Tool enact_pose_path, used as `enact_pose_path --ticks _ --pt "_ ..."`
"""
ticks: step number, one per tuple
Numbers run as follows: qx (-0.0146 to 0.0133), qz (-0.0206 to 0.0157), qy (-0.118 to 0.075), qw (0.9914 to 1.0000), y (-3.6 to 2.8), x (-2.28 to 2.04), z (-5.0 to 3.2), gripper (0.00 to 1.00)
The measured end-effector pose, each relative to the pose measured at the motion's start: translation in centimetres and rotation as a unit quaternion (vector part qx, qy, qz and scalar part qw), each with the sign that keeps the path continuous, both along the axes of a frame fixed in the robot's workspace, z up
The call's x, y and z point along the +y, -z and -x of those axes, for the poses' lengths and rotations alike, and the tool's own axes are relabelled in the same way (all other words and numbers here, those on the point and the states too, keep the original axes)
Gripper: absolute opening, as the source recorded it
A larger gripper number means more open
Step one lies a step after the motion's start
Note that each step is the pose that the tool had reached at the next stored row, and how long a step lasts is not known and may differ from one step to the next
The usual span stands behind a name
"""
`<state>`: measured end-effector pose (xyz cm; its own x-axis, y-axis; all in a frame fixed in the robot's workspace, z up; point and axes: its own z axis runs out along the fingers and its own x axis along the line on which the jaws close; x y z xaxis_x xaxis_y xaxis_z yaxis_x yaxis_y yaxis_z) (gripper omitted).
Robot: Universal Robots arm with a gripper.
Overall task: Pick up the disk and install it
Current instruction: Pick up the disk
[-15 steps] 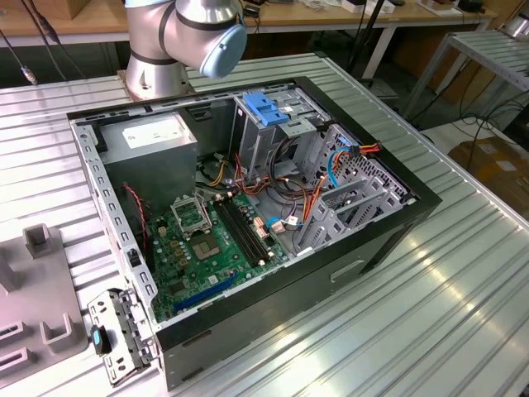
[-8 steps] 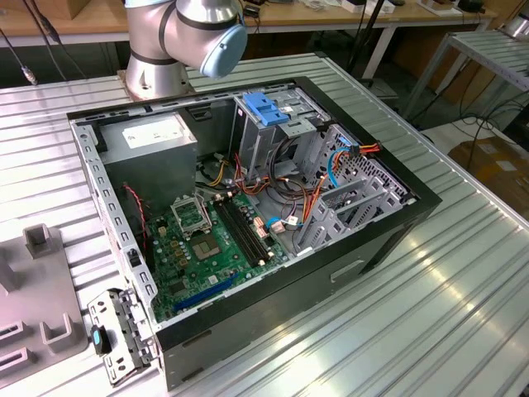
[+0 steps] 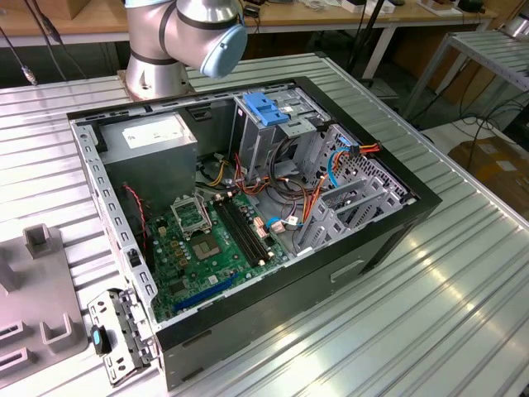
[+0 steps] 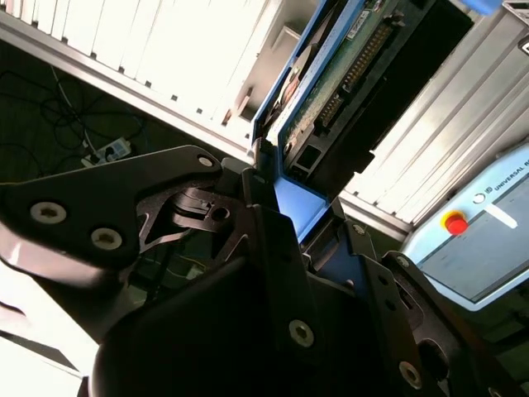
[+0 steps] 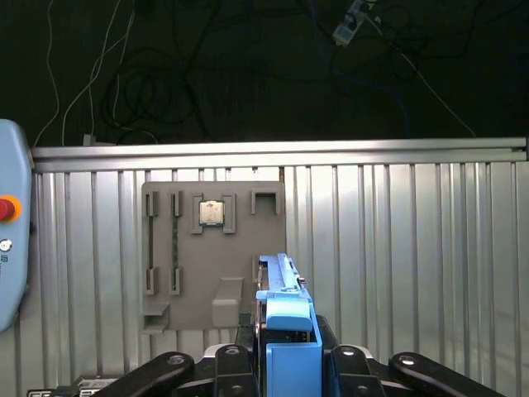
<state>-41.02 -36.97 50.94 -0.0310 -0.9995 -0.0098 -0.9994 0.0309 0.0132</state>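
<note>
The disk [image 5: 285, 318] stands edge-on between my gripper's [image 5: 286, 354] black fingers [image 5: 343, 361], its blue plastic rail facing the camera. It hangs above the ribbed metal table, over the edge of a grey fixture tray [image 5: 211, 256]. In the second wrist view the disk [image 4: 331, 91] shows its green circuit board and a blue side rail, with the gripper [image 4: 285, 207] shut on its lower end. In the exterior view the open computer case [image 3: 388, 236] lies on the table, and its metal drive cage with a blue plastic top [image 3: 266, 107] stands at the back.
Inside the case are a grey power-supply box [image 3: 153, 141], the green motherboard [image 3: 207, 244] and bundles of cables [image 3: 289, 203]. The grey tray holds a small chip [image 5: 212, 212]. A teach pendant [image 5: 10, 223] lies at the table's edge. The arm's base [image 3: 178, 37] stands behind the case.
</note>
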Motion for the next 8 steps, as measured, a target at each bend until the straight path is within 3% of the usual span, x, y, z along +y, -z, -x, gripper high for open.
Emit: enact_pose_path --ticks 8 --pt "0.0 0.0 0.0 1.0 0.0 0.0 -0.6 0.37"
